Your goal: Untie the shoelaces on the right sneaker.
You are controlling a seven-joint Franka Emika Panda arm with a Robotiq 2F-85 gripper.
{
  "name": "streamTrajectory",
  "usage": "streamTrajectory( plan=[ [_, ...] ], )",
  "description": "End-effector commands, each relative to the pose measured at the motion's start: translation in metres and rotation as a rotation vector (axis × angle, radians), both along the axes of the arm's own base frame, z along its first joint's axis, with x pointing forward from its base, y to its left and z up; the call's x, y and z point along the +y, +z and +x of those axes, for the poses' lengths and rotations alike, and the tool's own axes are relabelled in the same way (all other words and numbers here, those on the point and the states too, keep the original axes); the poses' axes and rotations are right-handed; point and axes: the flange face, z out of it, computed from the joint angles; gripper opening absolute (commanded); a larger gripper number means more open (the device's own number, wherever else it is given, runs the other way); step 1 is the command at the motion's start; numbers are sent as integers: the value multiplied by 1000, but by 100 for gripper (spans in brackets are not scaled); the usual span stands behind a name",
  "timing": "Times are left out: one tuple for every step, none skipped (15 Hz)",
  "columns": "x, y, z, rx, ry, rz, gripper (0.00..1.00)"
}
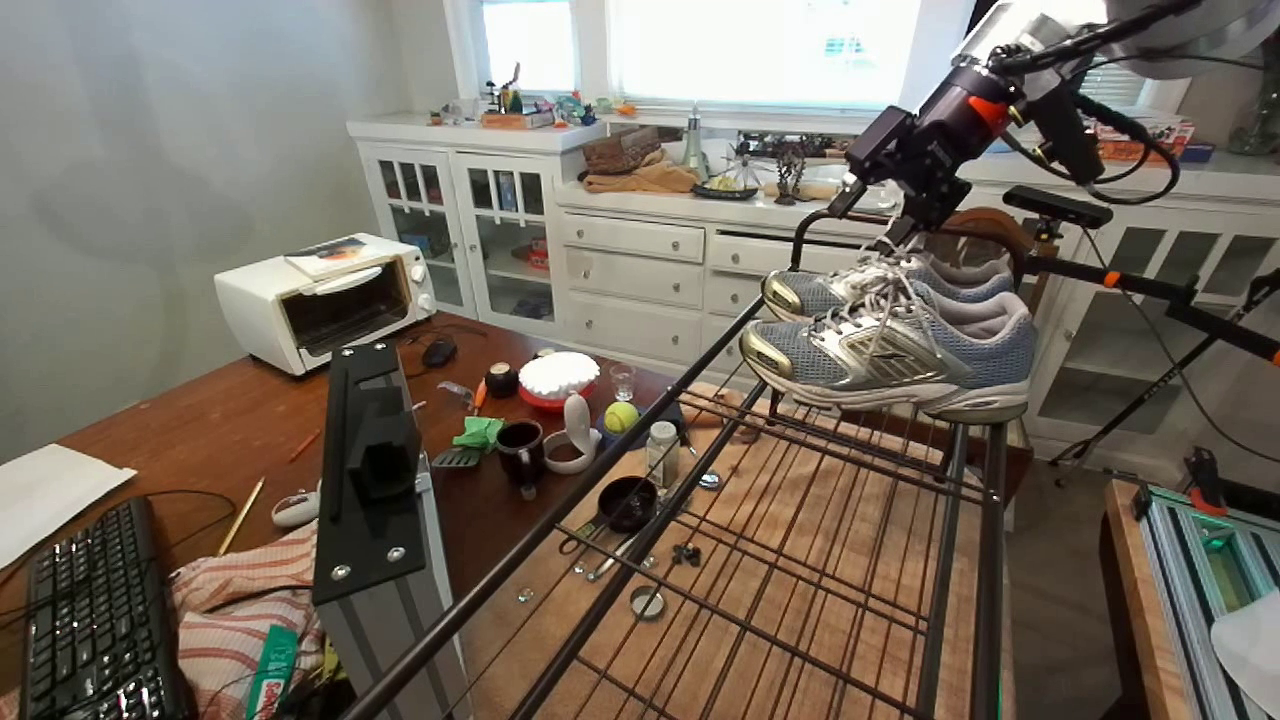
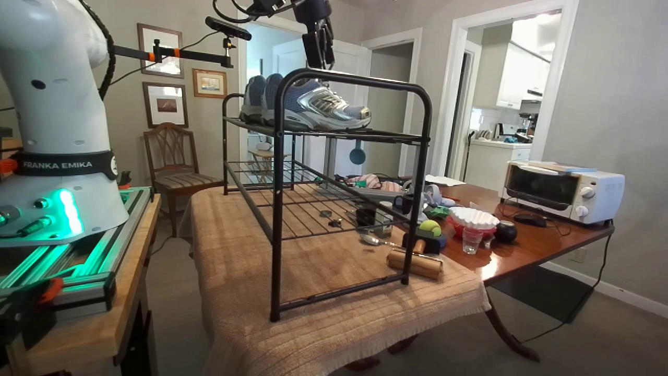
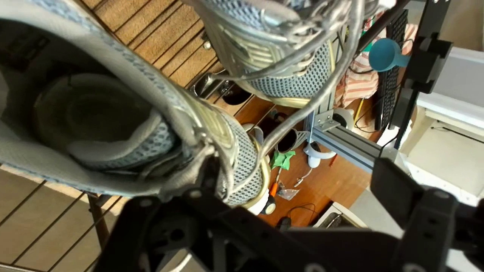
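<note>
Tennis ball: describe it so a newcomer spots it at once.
In an exterior view, find the wooden table with the white toaster oven. Left of the oven sits a red bowl topped with fluted white paper; the tennis ball is just left of that bowl. Unlike the crumpled green piece behind it, the ball is round and bright yellow-green.

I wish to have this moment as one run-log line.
gripper: open, over sneakers | sneakers: atop wire shoe rack | laces: knot state unclear
</note>
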Motion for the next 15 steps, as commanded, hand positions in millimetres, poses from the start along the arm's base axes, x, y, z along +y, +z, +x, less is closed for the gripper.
streamTrajectory(
  plan=[
    [4, -10, 11, 2, 11, 36, 100],
    [4, -11, 11, -1, 7, 42, 100],
    [3, -11, 11, -14, -1, 52, 100],
    [2, -11, 10, -29, -12, 57, 100],
    [0, -9, 8, -46, -25, 60, 100],
    [-3, -6, 6, -70, -42, 68, 100],
    [-6, -3, 4, -88, -59, 72, 100],
    [-9, 1, 2, -108, -78, 70, 100],
    [-11, 4, 0, -126, -94, 68, 100],
    [-14, 9, -2, -147, -114, 62, 100],
    [-16, 13, -4, -164, -131, 57, 100],
    [-18, 17, -5, -180, -147, 49, 100],
    [-20, 21, -8, -197, -159, 41, 100],
    [-21, 25, -10, -213, -174, 31, 100],
    [-24, 29, -13, -232, -193, 22, 100]
  ],
)
